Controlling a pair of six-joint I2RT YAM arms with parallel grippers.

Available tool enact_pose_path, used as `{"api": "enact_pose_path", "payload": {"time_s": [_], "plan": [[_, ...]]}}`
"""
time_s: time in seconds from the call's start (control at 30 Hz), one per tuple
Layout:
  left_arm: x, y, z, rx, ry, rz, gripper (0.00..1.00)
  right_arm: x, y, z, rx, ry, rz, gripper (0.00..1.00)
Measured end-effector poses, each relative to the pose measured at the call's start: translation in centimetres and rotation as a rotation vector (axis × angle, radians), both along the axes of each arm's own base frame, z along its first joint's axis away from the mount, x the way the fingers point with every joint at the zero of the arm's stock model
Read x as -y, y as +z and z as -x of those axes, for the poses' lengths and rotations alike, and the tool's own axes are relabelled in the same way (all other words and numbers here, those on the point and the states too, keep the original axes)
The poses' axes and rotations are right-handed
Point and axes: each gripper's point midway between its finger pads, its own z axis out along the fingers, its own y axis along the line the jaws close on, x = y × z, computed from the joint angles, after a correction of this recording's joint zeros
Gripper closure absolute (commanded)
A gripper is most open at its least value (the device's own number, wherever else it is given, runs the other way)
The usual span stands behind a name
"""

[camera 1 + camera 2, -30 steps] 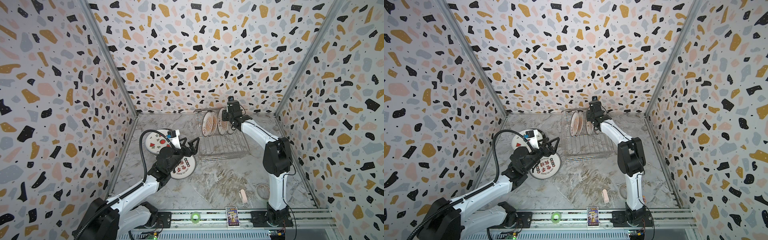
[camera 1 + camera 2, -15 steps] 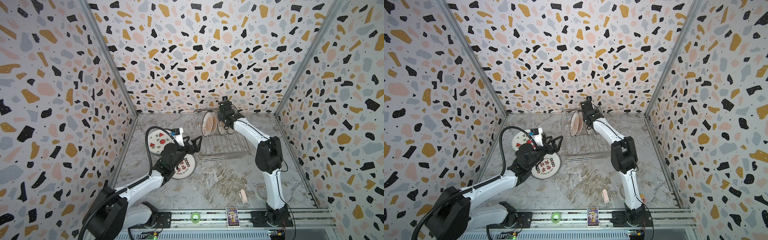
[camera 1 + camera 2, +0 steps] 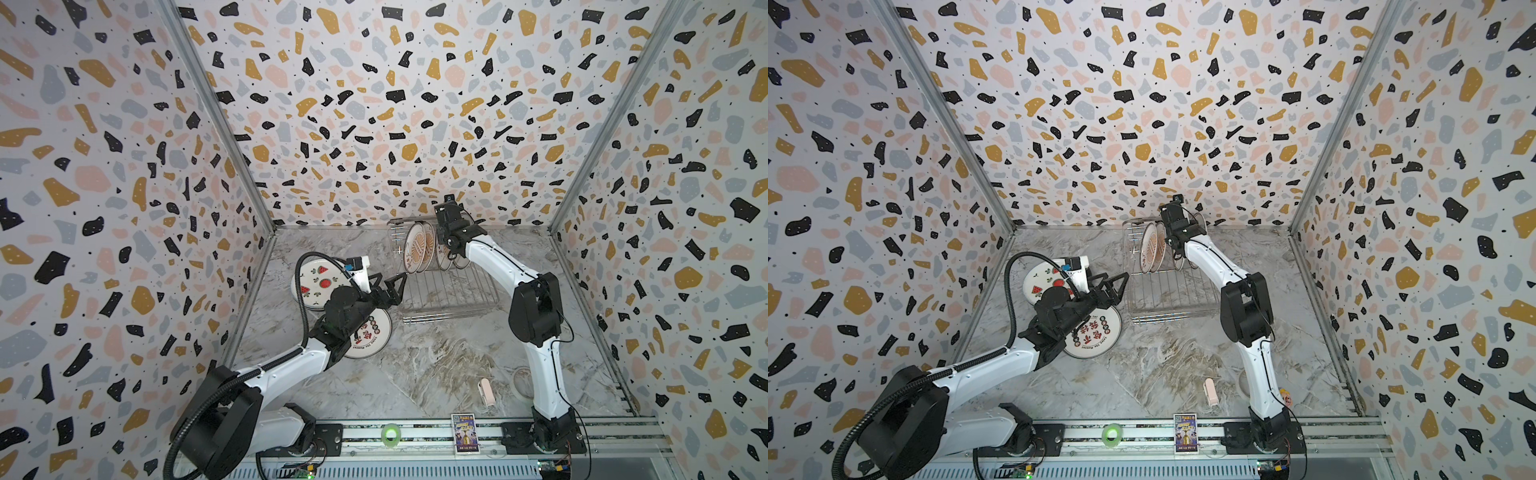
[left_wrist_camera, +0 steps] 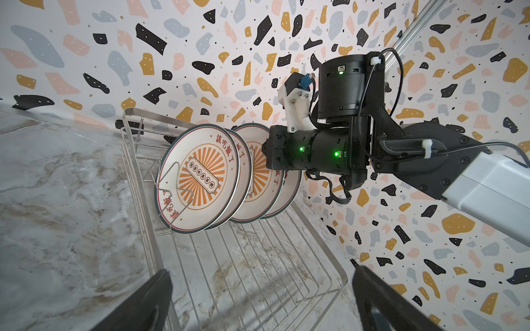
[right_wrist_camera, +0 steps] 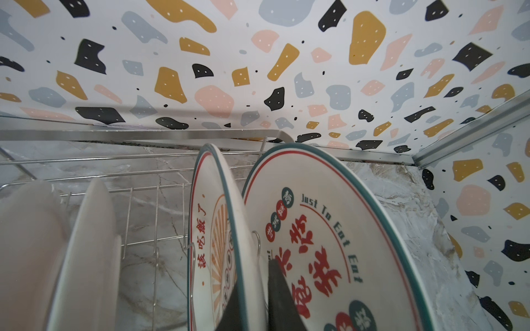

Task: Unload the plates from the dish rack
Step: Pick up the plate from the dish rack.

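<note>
Between clamped right gripper (image 5: 253, 283) fingertips: top rim of sunburst plate (image 5: 213, 229), stood on edge in dish rack (image 3: 449, 291). Lift best made straight up, clear of prongs. Red-lettered plate (image 5: 329, 243), just beside one finger, likely knocked if swung. Left gripper (image 3: 390, 284) spread wide, empty, near rack.

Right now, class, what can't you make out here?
Right gripper: grip hidden by right arm in top views.
The plates in the rack: right arm covers the rear ones in top views.
Lettered plate: partly under left arm in top views.
Pink item: too small in top views.
</note>
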Motion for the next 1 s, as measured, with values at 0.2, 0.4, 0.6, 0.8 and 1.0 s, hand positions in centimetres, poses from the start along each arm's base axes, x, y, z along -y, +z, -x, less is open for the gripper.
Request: {"api": "enact_pose_path", "payload": {"time_s": [0.2, 0.4, 0.6, 0.8, 1.0], "plan": [[0.2, 0.3, 0.1, 0.005, -0.005, 0.014, 0.0, -0.4, 0.3, 0.5, 0.006, 0.002, 0.056, 0.91], [0.2, 0.4, 0.1, 0.001, -0.006, 0.023, 0.0, -0.7, 0.6, 0.8, 0.015, -0.003, 0.102, 0.93], [0.2, 0.4, 0.2, 0.0, -0.005, 0.025, 0.0, -1.0, 1.3, 1.5, 0.031, 0.002, 0.148, 0.93], [0.3, 0.5, 0.3, 0.003, -0.007, 0.028, 0.0, -1.0, 4.3, 3.2, 0.079, -0.004, 0.18, 0.94], [0.2, 1.1, 0.4, 0.016, -0.005, 0.036, 0.0, -0.4, 8.7, 5.1, 0.166, -0.023, 0.165, 0.94]]}}
